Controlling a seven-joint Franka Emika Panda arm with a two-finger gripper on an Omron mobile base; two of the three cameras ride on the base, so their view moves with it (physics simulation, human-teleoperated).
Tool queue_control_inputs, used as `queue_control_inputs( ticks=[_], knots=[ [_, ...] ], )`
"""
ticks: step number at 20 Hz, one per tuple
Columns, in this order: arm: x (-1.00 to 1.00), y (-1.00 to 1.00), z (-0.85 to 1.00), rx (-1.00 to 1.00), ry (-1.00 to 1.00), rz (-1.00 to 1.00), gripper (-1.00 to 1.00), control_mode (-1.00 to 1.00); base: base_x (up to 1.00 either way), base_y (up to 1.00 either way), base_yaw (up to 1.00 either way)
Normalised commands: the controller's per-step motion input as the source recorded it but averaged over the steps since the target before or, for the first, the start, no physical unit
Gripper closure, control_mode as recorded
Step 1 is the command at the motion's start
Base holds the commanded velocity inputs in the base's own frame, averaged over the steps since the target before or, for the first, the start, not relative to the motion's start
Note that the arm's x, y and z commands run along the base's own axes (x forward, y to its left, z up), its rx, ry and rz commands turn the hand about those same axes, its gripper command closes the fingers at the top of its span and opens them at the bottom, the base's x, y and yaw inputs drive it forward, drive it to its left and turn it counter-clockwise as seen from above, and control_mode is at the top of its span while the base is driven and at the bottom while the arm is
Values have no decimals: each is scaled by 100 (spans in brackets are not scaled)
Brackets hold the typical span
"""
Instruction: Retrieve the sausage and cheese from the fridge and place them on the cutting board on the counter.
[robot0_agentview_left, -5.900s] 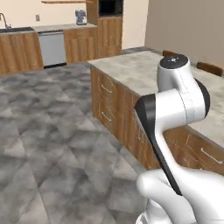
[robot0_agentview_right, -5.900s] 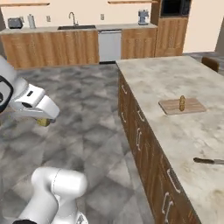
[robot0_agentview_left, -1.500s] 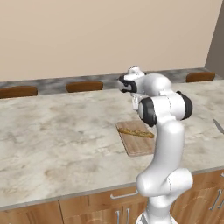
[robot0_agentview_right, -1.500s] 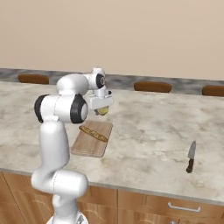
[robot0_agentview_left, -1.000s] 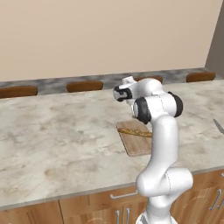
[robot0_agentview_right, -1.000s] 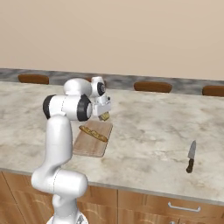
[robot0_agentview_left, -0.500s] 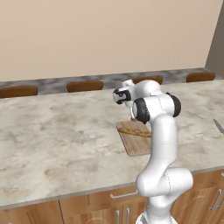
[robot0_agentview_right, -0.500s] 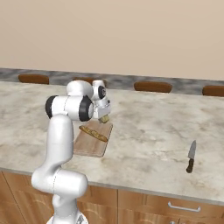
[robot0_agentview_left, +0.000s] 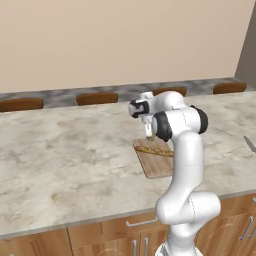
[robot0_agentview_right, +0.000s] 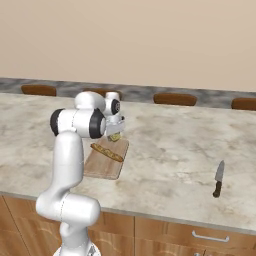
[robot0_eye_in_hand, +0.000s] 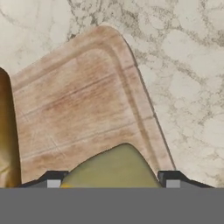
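The claw (robot0_agentview_right: 115, 134) hung low over the far end of the cutting board (robot0_agentview_right: 102, 162), its two tips clamped on the cheese (robot0_eye_in_hand: 113, 169), which sat between them. In the hand view one dark tip (robot0_eye_in_hand: 49, 178) stood at each side of the wedge. The dull yellow-olive wedge pointed its narrow end away from the hand, over the bare wood. Whether it already touched the board was hard to tell from the base views.

One cheese wedge showed, and one cutting board (robot0_eye_in_hand: 83, 109). The board lay on the table (robot0_agentview_right: 170, 150) near its front edge, its long axis running from that front edge toward the far edge. One long golden-brown stick (robot0_agentview_right: 106, 152) lay on the board, set slantwise across its middle, just beside the claw and nearer the front edge. One knife (robot0_agentview_right: 218, 179) lay on the table well apart toward the right end, blade pointing toward the far edge.
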Motion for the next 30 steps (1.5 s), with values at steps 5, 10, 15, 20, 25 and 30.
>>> queue_control_inputs(
  ticks=[5,10,15,20,25,30],
  knots=[
    [-35,7,-15,5,0,-13,-100,-100,0,0,0],
    [-49,6,-6,3,-5,-16,-100,-100,0,0,0],
    [33,0,-1,6,-8,-4,-100,-100,0,0,0],
    [15,0,22,2,-12,0,-100,-100,0,0,0],
    [-4,0,73,0,-2,-6,-100,-100,0,0,0],
    [-36,0,75,1,0,-15,-100,-100,0,0,0]
  ],
)
